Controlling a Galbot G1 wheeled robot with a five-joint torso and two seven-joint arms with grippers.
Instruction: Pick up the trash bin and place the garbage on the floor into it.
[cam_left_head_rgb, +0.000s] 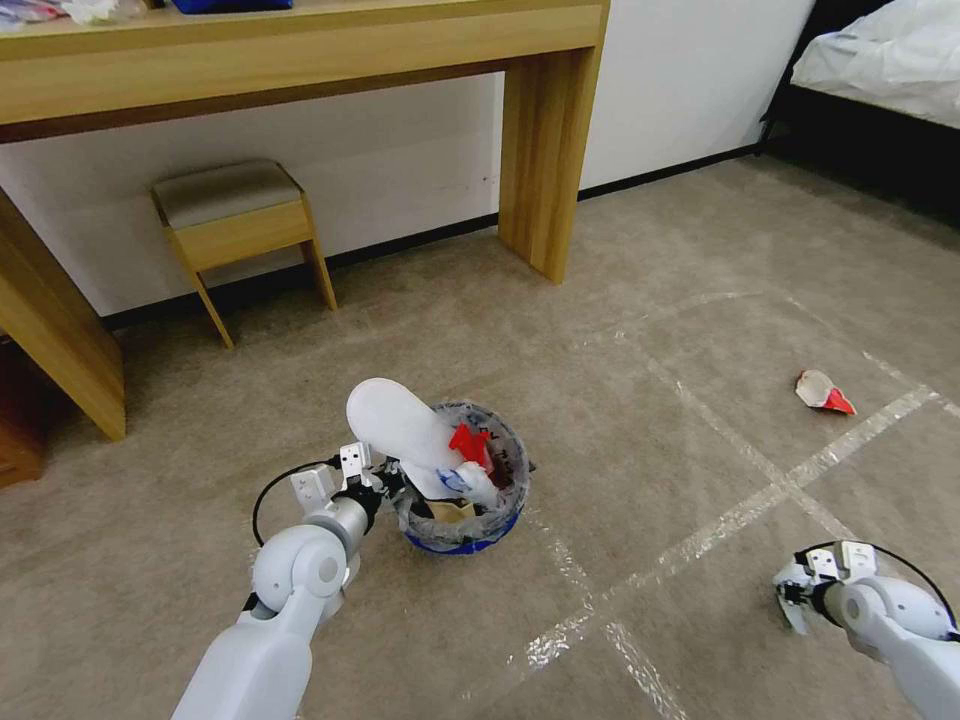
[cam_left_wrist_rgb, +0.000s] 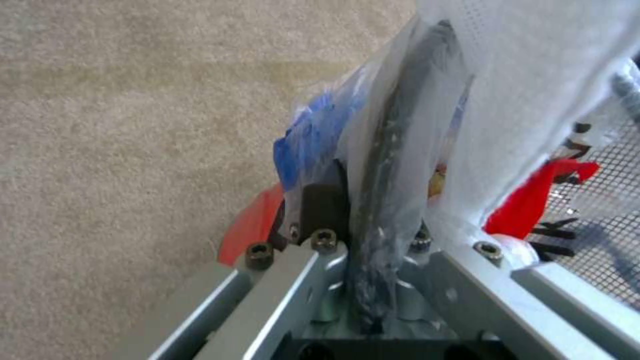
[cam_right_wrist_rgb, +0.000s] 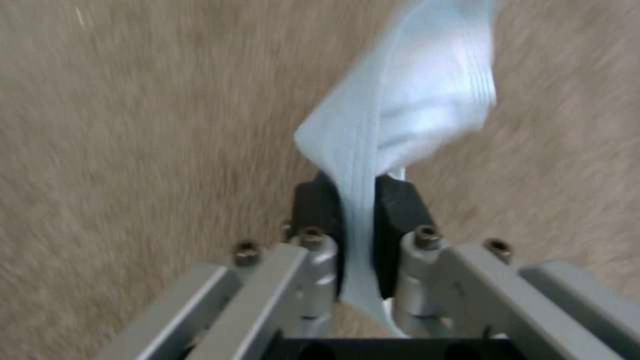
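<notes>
The trash bin (cam_left_head_rgb: 472, 541), dark mesh with a blue band and a clear liner, hangs just above the carpet. My left gripper (cam_left_head_rgb: 392, 487) is shut on its near rim; the left wrist view shows the pads clamping the plastic-wrapped rim (cam_left_wrist_rgb: 383, 200), with a patch of red beside it. A white slipper (cam_left_head_rgb: 398, 420) sticks out of the bin, with a red wrapper (cam_left_head_rgb: 469, 441), crumpled papers and a brown bag (cam_left_head_rgb: 455, 513) inside. My right gripper (cam_left_head_rgb: 796, 600) is low at the right, shut on a pale white-blue piece of garbage (cam_right_wrist_rgb: 413, 100). A white and red wrapper (cam_left_head_rgb: 823, 391) lies on the floor to the far right.
A wooden desk (cam_left_head_rgb: 300, 60) stands against the far wall with a small stool (cam_left_head_rgb: 235, 215) under it. A bed (cam_left_head_rgb: 885, 60) is at the far right. Shiny tape lines (cam_left_head_rgb: 700, 530) cross the carpet between the bin and the right arm.
</notes>
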